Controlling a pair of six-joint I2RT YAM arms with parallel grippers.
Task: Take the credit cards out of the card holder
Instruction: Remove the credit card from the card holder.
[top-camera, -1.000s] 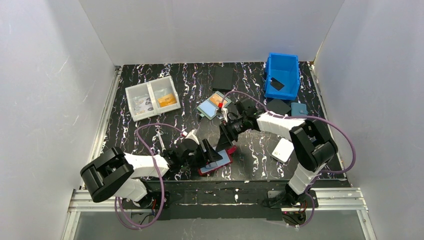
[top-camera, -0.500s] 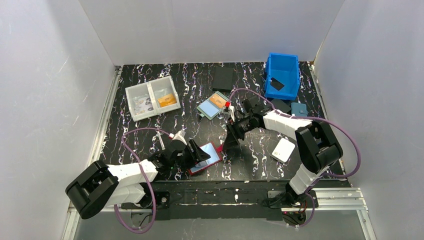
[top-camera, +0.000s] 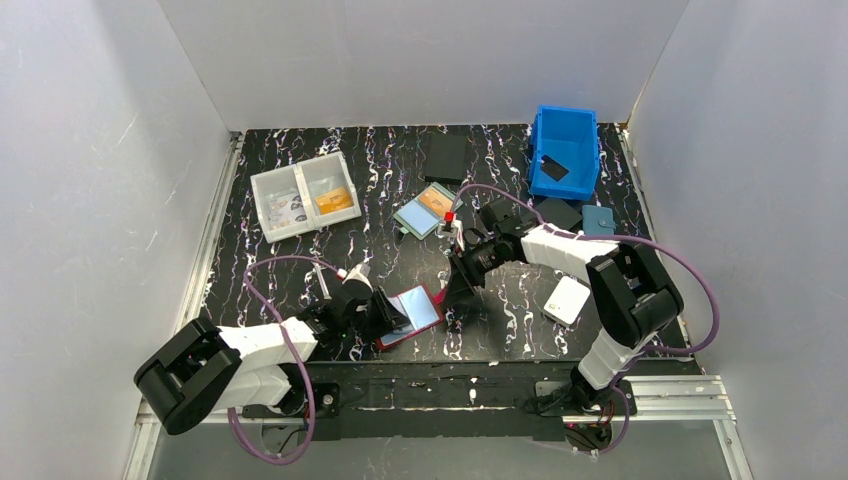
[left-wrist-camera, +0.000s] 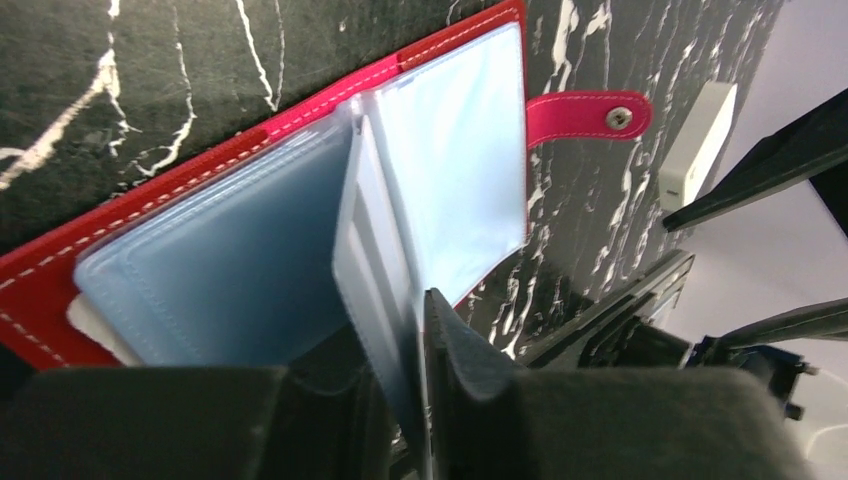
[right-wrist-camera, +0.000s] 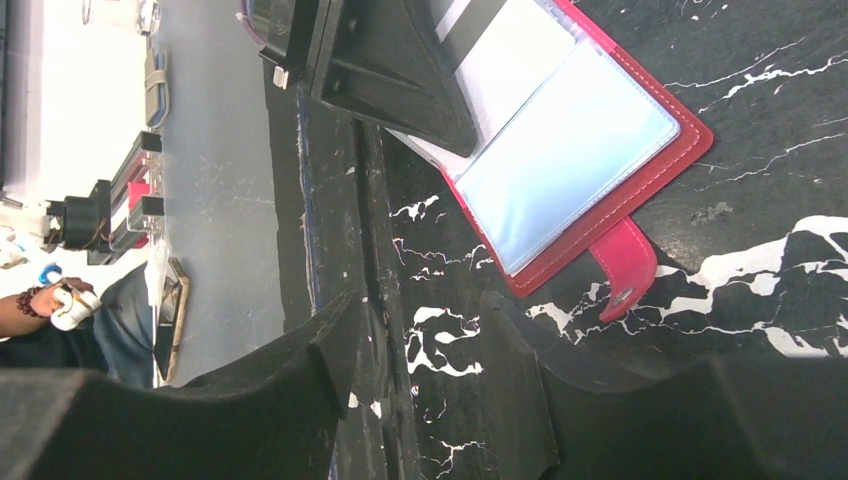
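The card holder (top-camera: 415, 312) lies spread open near the table's front edge, red outside with light-blue sleeves inside (left-wrist-camera: 240, 250). Its snap tab (left-wrist-camera: 585, 112) sticks out to the side. My left gripper (top-camera: 387, 316) is shut on a thin light-blue leaf (left-wrist-camera: 372, 255) standing up from the holder's fold. Whether that leaf is a bare credit card or a sleeve, I cannot tell. A white card with a black stripe (right-wrist-camera: 470, 25) shows behind the left finger. My right gripper (top-camera: 461, 288) hangs open just right of the holder (right-wrist-camera: 590, 140), holding nothing, its fingertips (right-wrist-camera: 335, 335) above bare table.
A clear two-compartment box (top-camera: 303, 195) sits at the back left. A teal-framed case with an orange card (top-camera: 427, 210) lies mid-table. At the right are a blue bin (top-camera: 565, 150), a small blue wallet (top-camera: 598, 218) and a white box (top-camera: 566, 298). A black square (top-camera: 447, 155) lies at the back.
The left gripper has closed on the light-blue leaf, and it and the holder have shifted left. The right gripper came off the holder and narrowed slightly.
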